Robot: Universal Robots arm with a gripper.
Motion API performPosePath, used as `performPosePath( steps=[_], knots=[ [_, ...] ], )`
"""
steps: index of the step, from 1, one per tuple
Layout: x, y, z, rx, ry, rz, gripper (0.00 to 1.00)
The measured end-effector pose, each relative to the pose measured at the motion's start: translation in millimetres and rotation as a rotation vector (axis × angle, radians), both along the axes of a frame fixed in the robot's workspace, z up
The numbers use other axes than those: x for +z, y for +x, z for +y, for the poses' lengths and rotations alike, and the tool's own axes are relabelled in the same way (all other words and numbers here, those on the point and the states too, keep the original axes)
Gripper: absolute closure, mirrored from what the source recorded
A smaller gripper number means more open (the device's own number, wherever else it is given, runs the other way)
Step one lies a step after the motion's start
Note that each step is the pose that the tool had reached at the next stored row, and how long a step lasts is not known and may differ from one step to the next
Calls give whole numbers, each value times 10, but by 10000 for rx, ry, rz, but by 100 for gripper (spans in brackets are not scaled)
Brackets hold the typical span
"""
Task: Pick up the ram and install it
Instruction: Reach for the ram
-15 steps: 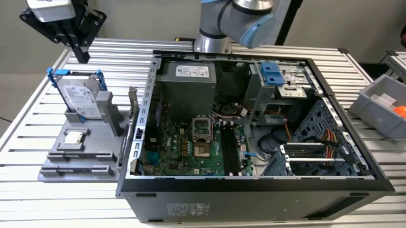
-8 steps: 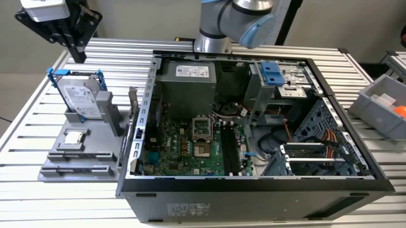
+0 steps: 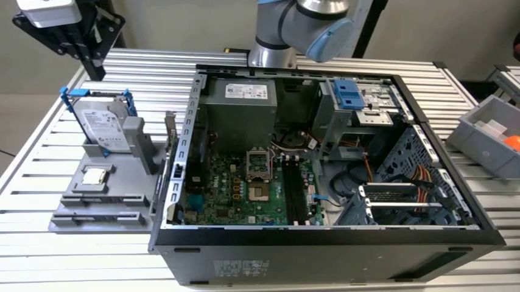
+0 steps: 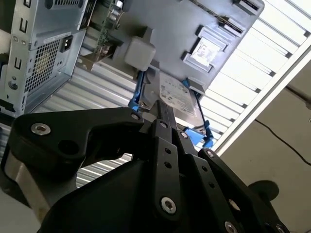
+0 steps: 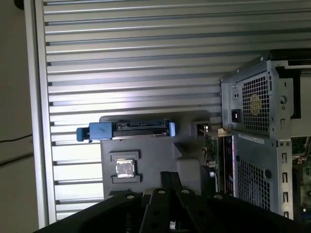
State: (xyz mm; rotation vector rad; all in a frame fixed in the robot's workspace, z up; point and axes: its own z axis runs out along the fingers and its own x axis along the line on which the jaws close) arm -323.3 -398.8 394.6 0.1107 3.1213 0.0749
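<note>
My gripper [image 3: 97, 75] hangs high at the exterior view's left, above the silver hard drive [image 3: 102, 125] that stands in a grey holder [image 3: 122, 191]. Its black fingers look pressed together with nothing between them in both wrist views [image 4: 161, 105] [image 5: 170, 175]. I cannot pick out the ram for certain. Two long slots [image 3: 99, 200] at the holder's near edge hold dark narrow strips. The open computer case [image 3: 325, 237] lies beside the holder. On its green motherboard are long black memory slots [image 3: 294, 191].
A small square CPU chip [image 3: 95, 176] lies flat on the holder, near the hard drive. A grey bin [image 3: 484, 137] with an orange item stands at the exterior view's right. The slatted metal table [image 3: 49, 255] ends close to the left of the holder. A power supply [image 3: 243, 103] fills the case's far corner.
</note>
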Motion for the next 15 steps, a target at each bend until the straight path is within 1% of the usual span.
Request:
performPosePath(
  steps=[15],
  knots=[
    [0,-150,0,0,0,1,100]
  ],
)
